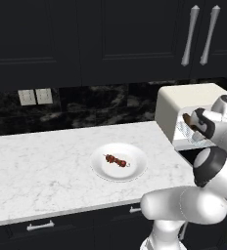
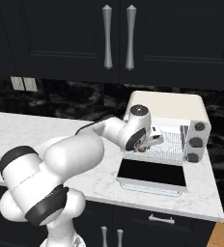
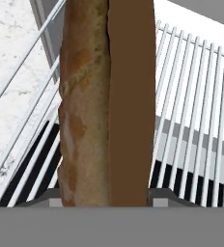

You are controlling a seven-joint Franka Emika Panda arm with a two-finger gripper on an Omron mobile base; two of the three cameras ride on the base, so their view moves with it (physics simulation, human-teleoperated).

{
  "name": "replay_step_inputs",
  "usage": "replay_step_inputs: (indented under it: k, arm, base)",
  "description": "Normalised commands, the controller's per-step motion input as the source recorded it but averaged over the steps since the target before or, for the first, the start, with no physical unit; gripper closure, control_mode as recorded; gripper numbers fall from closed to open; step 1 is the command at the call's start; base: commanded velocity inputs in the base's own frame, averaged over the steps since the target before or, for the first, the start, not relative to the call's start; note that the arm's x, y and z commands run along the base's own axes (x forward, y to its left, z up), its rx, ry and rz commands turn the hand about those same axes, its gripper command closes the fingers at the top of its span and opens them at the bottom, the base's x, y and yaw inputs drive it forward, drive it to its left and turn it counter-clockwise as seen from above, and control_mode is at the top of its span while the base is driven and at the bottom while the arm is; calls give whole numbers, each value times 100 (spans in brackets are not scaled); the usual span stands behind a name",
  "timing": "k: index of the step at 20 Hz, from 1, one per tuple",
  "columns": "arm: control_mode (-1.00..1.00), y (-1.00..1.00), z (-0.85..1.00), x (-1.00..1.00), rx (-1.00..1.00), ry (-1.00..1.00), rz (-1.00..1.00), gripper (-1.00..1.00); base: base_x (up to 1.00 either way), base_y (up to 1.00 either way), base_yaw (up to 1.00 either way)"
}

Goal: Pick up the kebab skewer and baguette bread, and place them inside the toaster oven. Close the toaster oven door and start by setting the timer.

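My gripper [image 1: 195, 125] is shut on the baguette bread [image 1: 188, 120], a brown loaf, at the open mouth of the cream toaster oven [image 1: 193, 97]. Seen from the hand, the loaf [image 3: 104, 106] runs up between the fingers, just above the wire rack [image 3: 196, 96]. From the right, the gripper [image 2: 150, 142] sits at the left of the toaster oven [image 2: 167, 103], whose dark glass door [image 2: 152, 173] lies folded down flat. The kebab skewer [image 1: 116, 160] lies on a white plate [image 1: 135, 172] in the middle of the counter, left of the oven.
Three dark knobs [image 2: 196, 143] line the oven's right panel. The marble counter [image 1: 37, 166] stretches left, with wall outlets [image 1: 35, 96] behind it. Upper cabinet handles [image 1: 190, 35] hang above the oven. A drawer handle [image 1: 39, 226] sits below the counter's front edge.
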Motion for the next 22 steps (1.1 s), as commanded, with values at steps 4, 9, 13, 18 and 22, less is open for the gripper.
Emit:
replay_step_inputs:
  k: [4,9,13,18,22]
  arm:
    - [-100,6,-1,-3,0,-2,0,-100]
    - [-100,5,13,-26,0,-13,-1,-100]
    - [-100,29,49,-57,0,-16,-5,-100]
    - [-100,63,55,-86,0,-13,-13,-100]
    - [-100,91,19,-100,0,-2,-27,-100]
  base:
    - [0,0,0]
    - [0,0,0]
    - [0,0,0]
    - [0,0,0]
    - [0,0,0]
